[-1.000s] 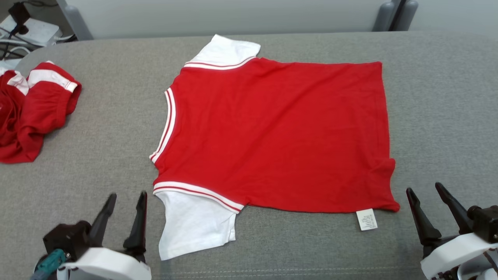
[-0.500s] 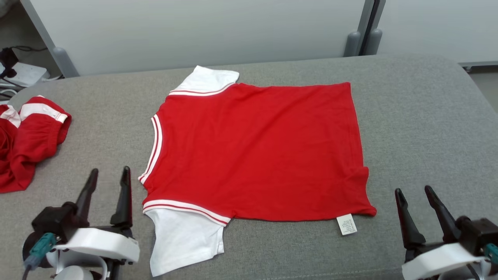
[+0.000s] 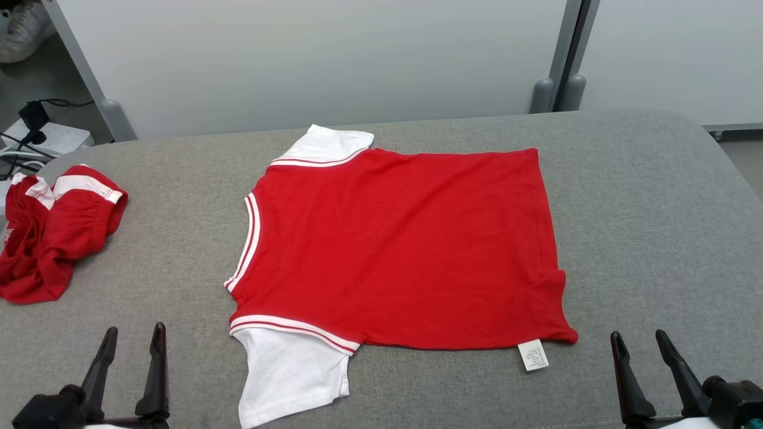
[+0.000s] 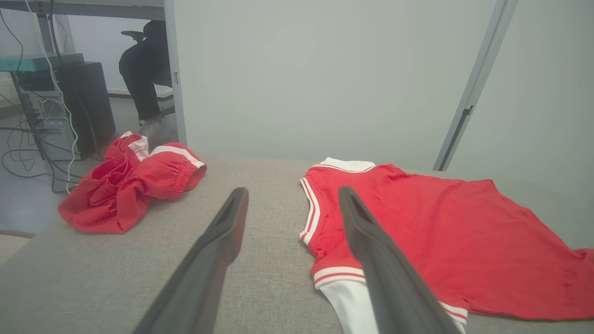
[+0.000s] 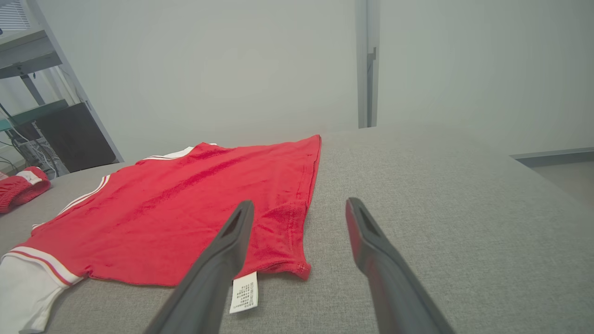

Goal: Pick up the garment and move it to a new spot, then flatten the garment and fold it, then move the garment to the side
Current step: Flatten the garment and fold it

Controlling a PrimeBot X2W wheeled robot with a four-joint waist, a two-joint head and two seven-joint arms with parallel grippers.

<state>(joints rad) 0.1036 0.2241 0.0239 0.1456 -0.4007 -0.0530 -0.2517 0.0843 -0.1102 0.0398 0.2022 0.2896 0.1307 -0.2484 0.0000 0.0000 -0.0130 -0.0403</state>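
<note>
Far left, off the table: white power strip [image 3: 50, 138] with dark cables; lower than the tabletop

Left edge: red shorts [image 3: 59, 238] with white stripes and a gathered waistband; crumpled in a heap on the grey padded table [image 3: 656, 208]; well apart from the shirt; touched by nothing

Near left: left gripper [image 3: 135, 329] low in the head view; fingers pointing up that view, spread wide and empty; over bare grey cloth between the shorts and the shirt's near sleeve; clear of both

Centre: red T-shirt [image 3: 399, 250] with white-striped trim; spread flat in the middle of the table; neck opening toward the left, hem toward the right; near sleeve [image 3: 292, 375] white, lying toward the robot; far sleeve [image 3: 325, 143] white, by the table's back edge; light puckers at the near right hem corner; otherwise smooth

Right of centre: care label [image 3: 533, 356], small and white; poking out from the near right hem corner; flat on the grey cloth

Near right: right gripper [image 3: 638, 336] low in the head view; fingers parted wide with nothing between them; to the right of the care label; not touching shirt or label

Behind: pale wall panel [image 3: 328, 59] along the table's back edge; grey upright post toward the right
</note>
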